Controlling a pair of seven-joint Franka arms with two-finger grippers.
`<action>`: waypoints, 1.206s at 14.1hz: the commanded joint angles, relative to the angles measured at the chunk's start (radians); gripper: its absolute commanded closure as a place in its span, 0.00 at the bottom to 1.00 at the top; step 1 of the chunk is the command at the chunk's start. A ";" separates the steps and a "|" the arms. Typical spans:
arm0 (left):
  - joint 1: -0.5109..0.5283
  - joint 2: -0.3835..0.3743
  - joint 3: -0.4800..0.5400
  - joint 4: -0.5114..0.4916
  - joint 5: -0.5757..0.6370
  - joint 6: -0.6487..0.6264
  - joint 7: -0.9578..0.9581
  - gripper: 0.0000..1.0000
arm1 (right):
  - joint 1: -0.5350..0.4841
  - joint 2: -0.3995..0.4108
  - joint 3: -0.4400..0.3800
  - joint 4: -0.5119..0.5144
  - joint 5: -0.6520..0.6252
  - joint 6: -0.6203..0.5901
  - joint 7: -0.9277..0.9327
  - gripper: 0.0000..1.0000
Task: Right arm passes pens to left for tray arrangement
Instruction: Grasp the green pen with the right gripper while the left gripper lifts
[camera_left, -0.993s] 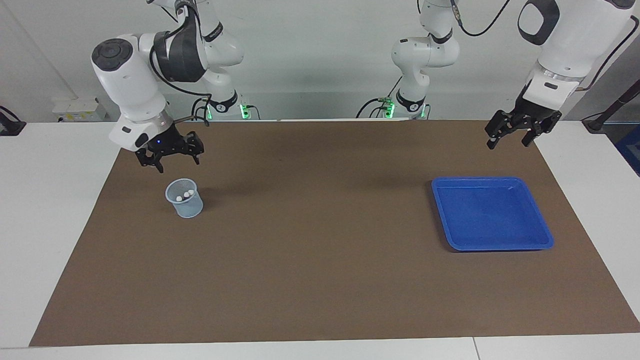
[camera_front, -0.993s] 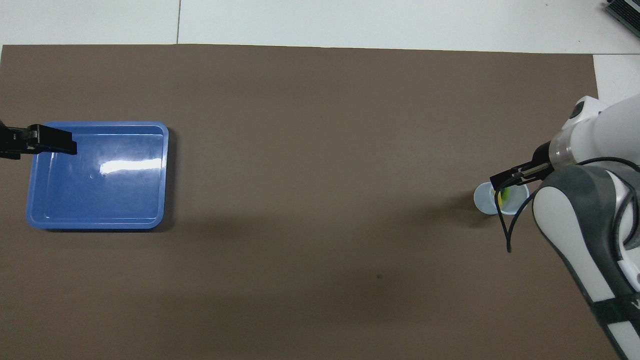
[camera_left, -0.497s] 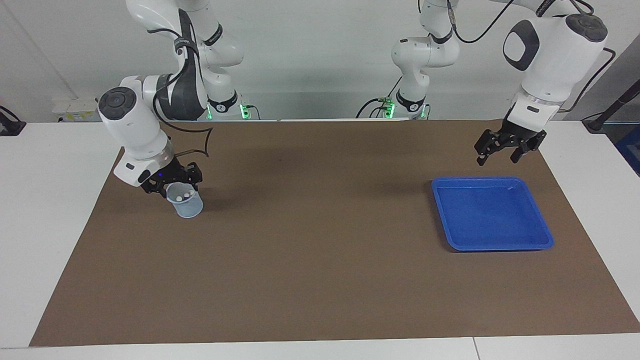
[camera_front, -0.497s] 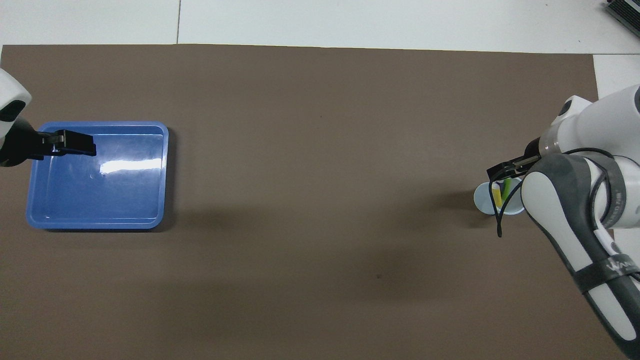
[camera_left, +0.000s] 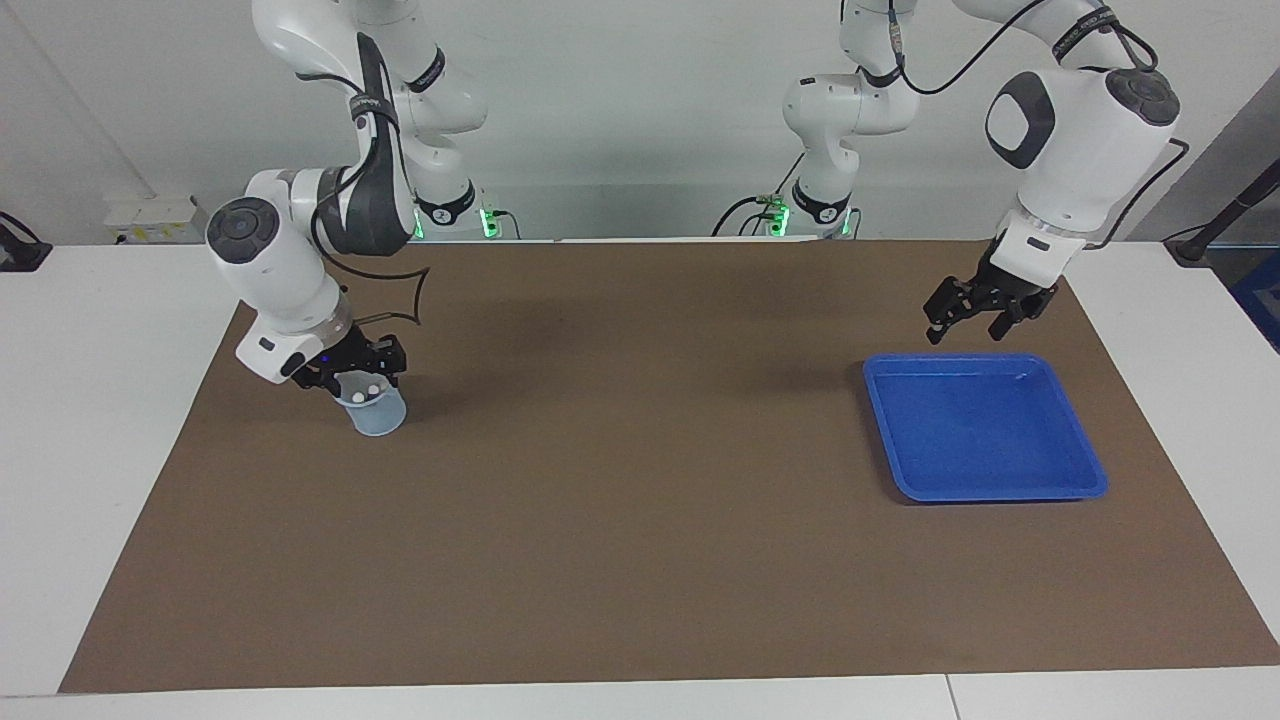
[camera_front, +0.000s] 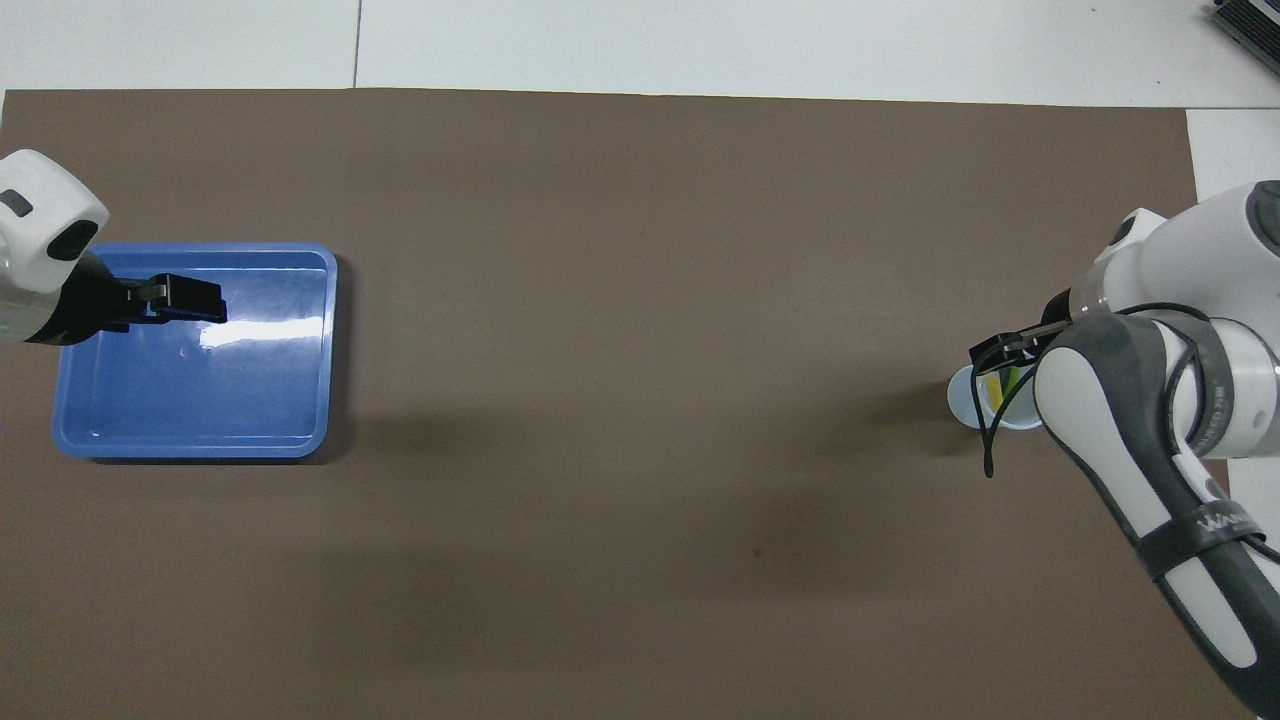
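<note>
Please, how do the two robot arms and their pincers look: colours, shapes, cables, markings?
Both arms are white, with rounded jointed segments, dark grey panels and round joint caps. Each ends in a black two-finger pincer. The right pincer has a small blue light on its wrist; a thin black cable loops beside it. The left pincer shows no light. Black cables run along its upper arm.

Brown mat (camera_left: 640, 520), one, covering most of the white table (camera_left: 100, 450), whose bare surface shows along the frame edges. Pale-blue cup (camera_left: 378, 412), one, small, upright on the mat at left of the facing view, right of the overhead view.
</note>
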 joint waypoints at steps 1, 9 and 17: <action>-0.013 -0.056 0.006 -0.074 -0.091 0.051 -0.093 0.00 | -0.007 -0.010 0.007 -0.022 0.004 0.027 0.015 0.27; -0.085 -0.062 -0.001 -0.092 -0.155 0.078 -0.252 0.00 | -0.008 -0.016 0.007 -0.045 0.011 0.029 0.017 0.63; -0.097 -0.062 0.001 -0.090 -0.242 0.038 -0.255 0.00 | -0.031 -0.018 0.007 0.010 0.011 -0.077 -0.005 1.00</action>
